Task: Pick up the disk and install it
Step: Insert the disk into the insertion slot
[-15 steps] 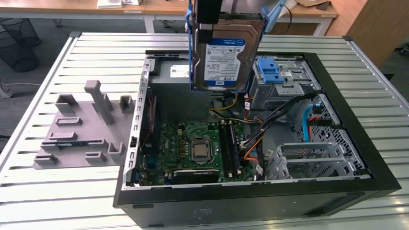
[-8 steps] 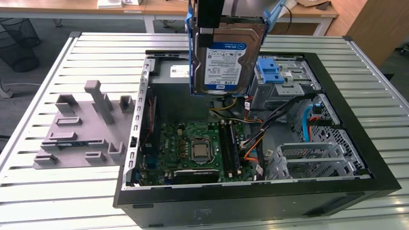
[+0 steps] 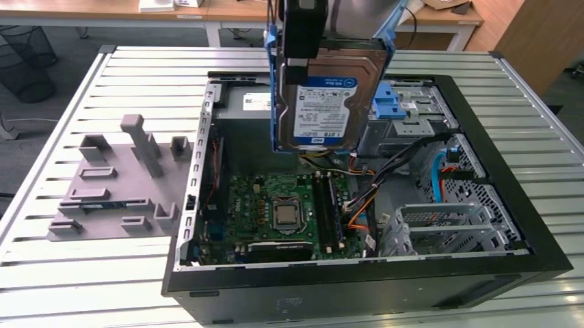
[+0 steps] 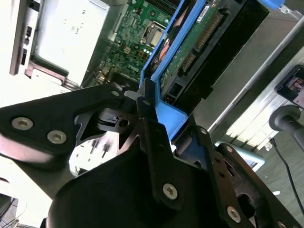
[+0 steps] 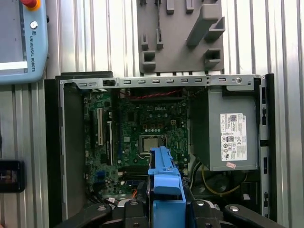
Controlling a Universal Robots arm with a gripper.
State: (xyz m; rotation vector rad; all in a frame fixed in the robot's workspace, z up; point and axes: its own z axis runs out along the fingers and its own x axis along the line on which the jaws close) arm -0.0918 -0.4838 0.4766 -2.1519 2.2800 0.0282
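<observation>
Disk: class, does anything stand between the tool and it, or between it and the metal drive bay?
No. The tool grips the disk by its blue carrier, held upright over the open case. The metal bay lies to the exterior view's right of it; nothing visible stands between, though black cables run below.

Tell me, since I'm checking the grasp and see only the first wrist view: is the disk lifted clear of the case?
Observer: Yes. In the exterior view the disk hangs upright above the open computer case, label facing that camera.
Operator: Where is it gripped?
Observer: The second wrist view shows the gripper closed on the edge of its blue carrier frame.
Operator: What stands beside it?
Observer: A metal bay topped by a blue latch piece, toward the exterior view's right of the disk.
</observation>
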